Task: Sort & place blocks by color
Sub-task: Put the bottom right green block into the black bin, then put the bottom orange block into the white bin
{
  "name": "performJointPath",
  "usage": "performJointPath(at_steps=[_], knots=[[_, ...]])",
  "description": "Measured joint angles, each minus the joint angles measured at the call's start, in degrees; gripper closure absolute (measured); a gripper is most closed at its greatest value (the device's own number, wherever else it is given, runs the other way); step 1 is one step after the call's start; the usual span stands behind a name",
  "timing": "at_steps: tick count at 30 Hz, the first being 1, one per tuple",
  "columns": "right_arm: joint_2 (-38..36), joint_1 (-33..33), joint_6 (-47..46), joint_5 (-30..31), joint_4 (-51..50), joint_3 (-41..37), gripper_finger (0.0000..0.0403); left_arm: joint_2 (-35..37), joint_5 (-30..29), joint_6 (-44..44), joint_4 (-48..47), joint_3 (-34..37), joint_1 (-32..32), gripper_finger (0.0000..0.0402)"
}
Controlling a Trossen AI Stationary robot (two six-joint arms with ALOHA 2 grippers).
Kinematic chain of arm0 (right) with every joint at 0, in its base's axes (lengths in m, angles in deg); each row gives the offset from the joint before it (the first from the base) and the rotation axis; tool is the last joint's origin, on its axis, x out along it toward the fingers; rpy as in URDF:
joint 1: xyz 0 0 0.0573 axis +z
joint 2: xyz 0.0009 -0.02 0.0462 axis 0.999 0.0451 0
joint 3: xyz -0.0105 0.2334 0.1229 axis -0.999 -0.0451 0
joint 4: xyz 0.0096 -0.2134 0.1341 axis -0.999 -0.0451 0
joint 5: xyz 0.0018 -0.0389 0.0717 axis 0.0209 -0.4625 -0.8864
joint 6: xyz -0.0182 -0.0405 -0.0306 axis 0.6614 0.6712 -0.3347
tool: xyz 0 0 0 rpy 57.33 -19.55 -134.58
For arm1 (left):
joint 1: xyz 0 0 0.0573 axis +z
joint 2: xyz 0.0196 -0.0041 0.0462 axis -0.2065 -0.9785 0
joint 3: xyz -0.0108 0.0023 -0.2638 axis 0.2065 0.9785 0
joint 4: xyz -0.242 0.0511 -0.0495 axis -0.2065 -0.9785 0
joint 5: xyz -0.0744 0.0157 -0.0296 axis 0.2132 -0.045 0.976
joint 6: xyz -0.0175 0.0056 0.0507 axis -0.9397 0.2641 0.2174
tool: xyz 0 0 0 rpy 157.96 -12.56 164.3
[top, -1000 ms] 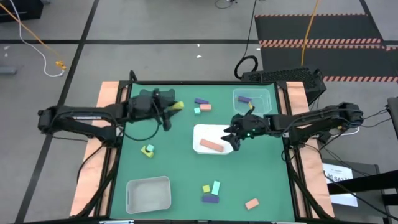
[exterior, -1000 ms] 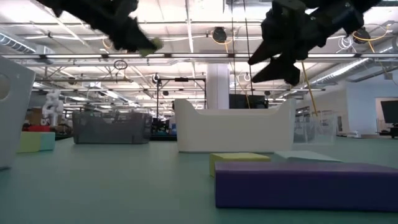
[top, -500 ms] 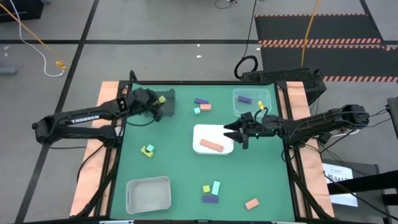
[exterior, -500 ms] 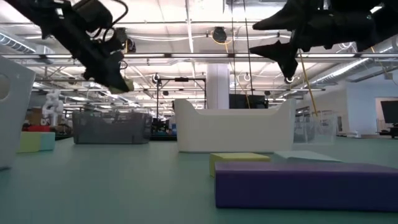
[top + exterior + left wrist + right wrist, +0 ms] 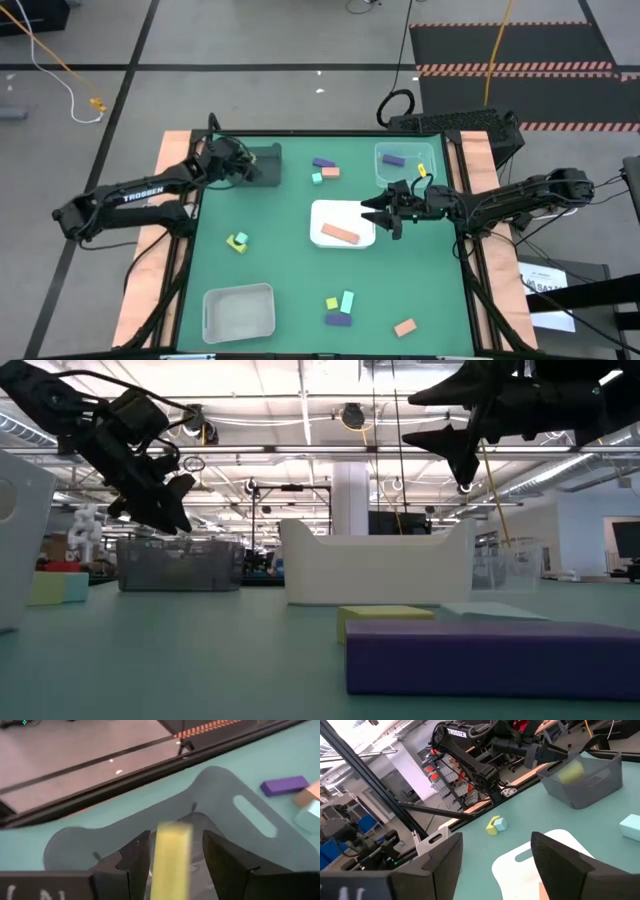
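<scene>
Green table [image 5: 290, 260] only partly sorted: left gripper [image 5: 242, 166] spread above dark grey tray [image 5: 268, 158] with yellow block [image 5: 172, 860] loose between its fingers, right gripper [image 5: 376, 213] wide and empty by white tray [image 5: 325, 212], many blocks [image 5: 338, 319] left scattered.

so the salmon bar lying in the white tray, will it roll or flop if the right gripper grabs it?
The salmon bar has flat faces and square edges, so it probably won't roll. It looks rigid and likely light. Lying flat in the shallow white tray, it may skid when nudged.
</scene>
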Motion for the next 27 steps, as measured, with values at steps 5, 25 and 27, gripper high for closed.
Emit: performJointPath(at_steps=[5, 25, 27], knots=[[0.00, -0.02, -1.56, 0.07, 0.00, 0.00, 0.0161, 0.02, 0.00, -1.83, 0.02, 0.02, 1.06, 0.0216], [0.63, 4.90, -7.17, -0.02, -49.00, 17.38, 0.0154, 0.09, 17.25, -8.14, 11.88, 0.02, -4.62, 0.0213], [0.75, 7.63, -11.67, -0.46, -52.18, 17.35, 0.0154, 0.09, 17.27, -8.24, 12.52, 0.02, -6.01, 0.0213]])
